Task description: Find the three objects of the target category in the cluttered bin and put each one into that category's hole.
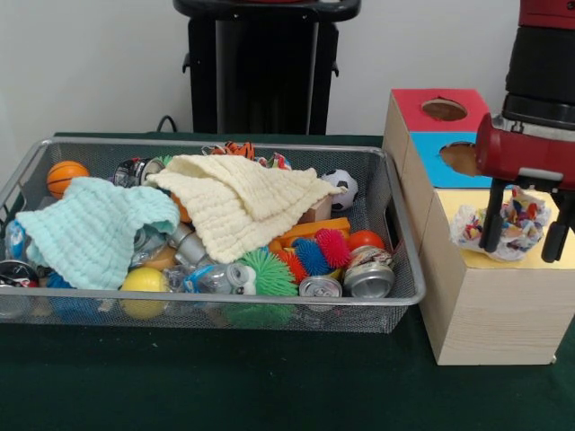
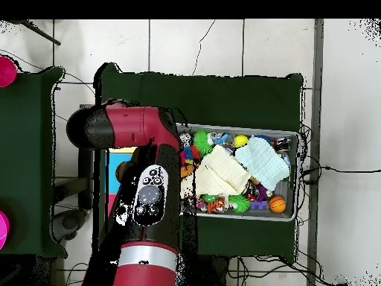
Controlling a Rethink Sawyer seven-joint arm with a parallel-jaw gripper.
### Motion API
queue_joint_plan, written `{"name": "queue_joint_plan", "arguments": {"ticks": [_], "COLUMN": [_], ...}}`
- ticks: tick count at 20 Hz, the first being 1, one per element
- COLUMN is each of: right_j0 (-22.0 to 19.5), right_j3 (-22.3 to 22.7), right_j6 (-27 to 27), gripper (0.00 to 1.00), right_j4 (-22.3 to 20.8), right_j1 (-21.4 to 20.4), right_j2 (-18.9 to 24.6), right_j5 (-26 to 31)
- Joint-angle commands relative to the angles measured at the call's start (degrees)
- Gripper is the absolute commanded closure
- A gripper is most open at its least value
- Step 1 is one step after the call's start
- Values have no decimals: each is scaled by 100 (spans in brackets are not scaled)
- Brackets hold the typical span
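Observation:
The wire mesh bin (image 1: 395,301) stands on the green table, full of toys; it also shows in the overhead view (image 2: 298,175). One wad of clear confetti-print film (image 1: 517,220) rests on the yellow top of the pale wooden box (image 1: 490,305), right of the bin, and covers its hole. My gripper (image 1: 525,235) hangs over that box, open, with its fingers (image 1: 492,224) straddling the wad. No other wads show in the bin. In the overhead view the arm (image 2: 149,194) hides the gripper and part of the boxes.
Behind the yellow-topped box stand a blue-topped box (image 1: 445,171) and a red-topped box (image 1: 418,103). In the bin a cream cloth (image 1: 243,202) and a mint cloth (image 1: 94,229) cover toys; silver cans (image 1: 368,278), spiky balls (image 1: 265,274) and a small basketball (image 1: 66,175) lie around them.

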Motion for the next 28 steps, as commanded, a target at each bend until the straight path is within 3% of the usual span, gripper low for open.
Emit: {"name": "queue_joint_plan", "arguments": {"ticks": [1, 13, 28], "right_j0": [-51, 128, 342], "right_j3": [710, 382, 514], "right_j6": [1076, 1221, 1358], "gripper": [0, 0, 0], "right_j4": [96, 123, 326], "right_j1": [71, 320, 271], "right_j2": [192, 28, -95], "right_j5": [-116, 93, 125]}}
